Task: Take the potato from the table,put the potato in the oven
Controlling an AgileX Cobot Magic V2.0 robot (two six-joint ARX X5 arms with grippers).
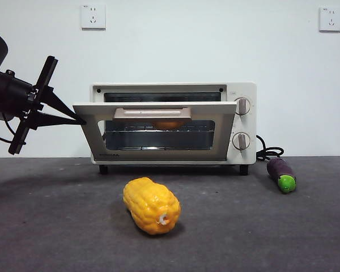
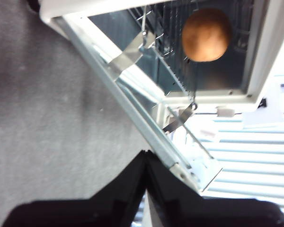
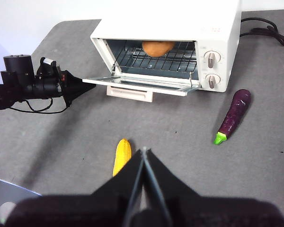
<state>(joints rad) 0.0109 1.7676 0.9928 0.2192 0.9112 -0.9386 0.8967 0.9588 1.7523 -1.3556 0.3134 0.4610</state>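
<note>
The potato lies on the wire rack inside the cream-white oven, partly hidden in the front view by the door handle. The oven's glass door hangs half open, slanting outward. My left gripper is shut and empty, and its tips touch the door's left corner. High above the table, my right gripper is shut and holds nothing.
A bumpy yellow corn cob lies on the table in front of the oven. A purple eggplant lies to the oven's right, near the black cord. A white wall stands close behind.
</note>
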